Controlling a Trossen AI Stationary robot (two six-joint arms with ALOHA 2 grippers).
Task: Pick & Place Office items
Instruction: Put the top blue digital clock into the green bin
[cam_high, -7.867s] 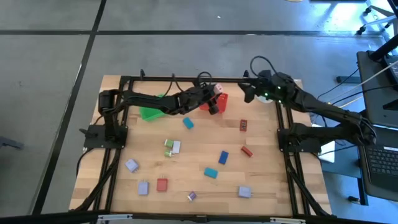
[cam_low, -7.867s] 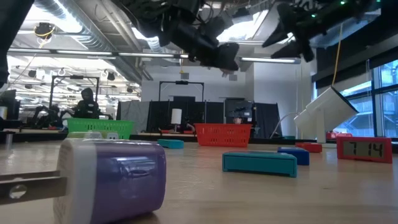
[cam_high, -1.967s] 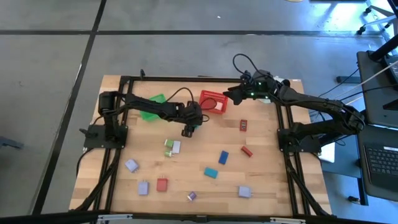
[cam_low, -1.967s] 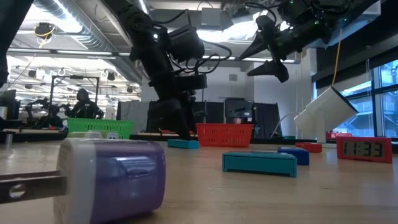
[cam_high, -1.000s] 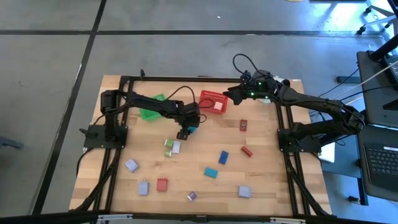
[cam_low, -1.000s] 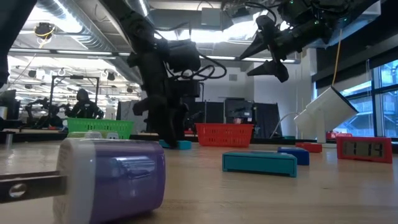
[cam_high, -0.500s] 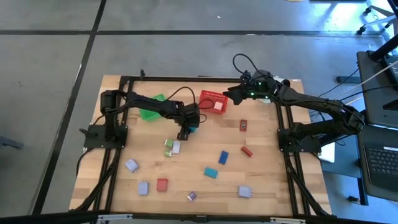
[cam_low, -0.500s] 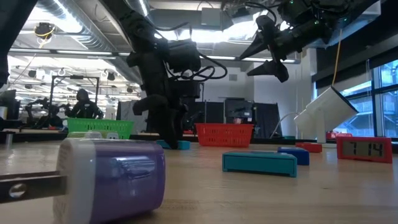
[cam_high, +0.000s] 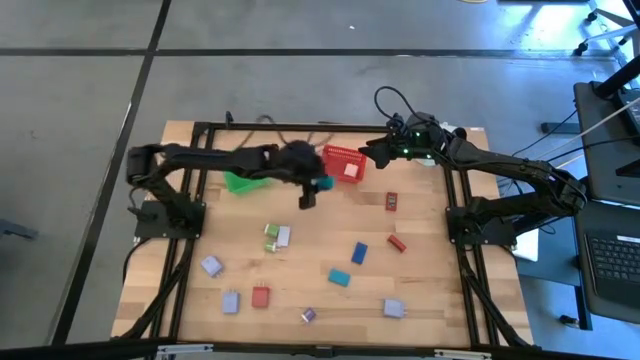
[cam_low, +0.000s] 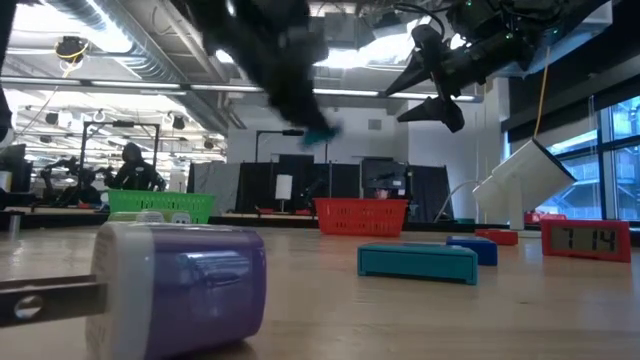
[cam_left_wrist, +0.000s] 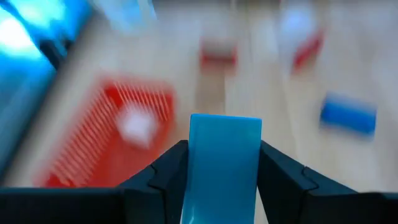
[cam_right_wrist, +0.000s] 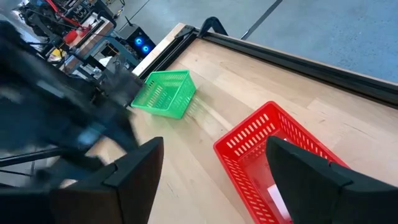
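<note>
My left gripper (cam_high: 311, 191) hangs above the table just left of the red mesh basket (cam_high: 343, 163), shut on a teal block (cam_left_wrist: 224, 158), one of the office items; the low view shows the block (cam_low: 320, 135) high in the air. My right gripper (cam_high: 372, 152) hovers open beside the basket's far right corner, nothing between its fingers (cam_right_wrist: 134, 171). A white piece (cam_right_wrist: 273, 198) lies inside the red basket. The green mesh basket (cam_high: 240, 180) stands on the table to the left. Several other office items lie flat on the wood, such as a blue block (cam_high: 359, 253) and a second teal block (cam_high: 339, 277). My left gripper pinches the teal block by its two long sides (cam_left_wrist: 194, 168) between the two fingers. The block runs along the fingers and sticks out past their tips. The fingers slant downward toward the table's right side. The block is lifted clear of the table.
A small red clock (cam_high: 392, 201) and a red block (cam_high: 397, 243) lie right of centre. Lavender pieces (cam_high: 211, 265) (cam_high: 394, 309), a red piece (cam_high: 261, 296) and a white-and-green piece (cam_high: 277, 236) are spread over the near half. Black frame rails (cam_high: 455, 240) run along both sides.
My left gripper has taken hold of the teal block on the table near the red basket and then risen fast, tipping toward level. The block has come up clear of the wood and a little toward the far edge and the red basket.
</note>
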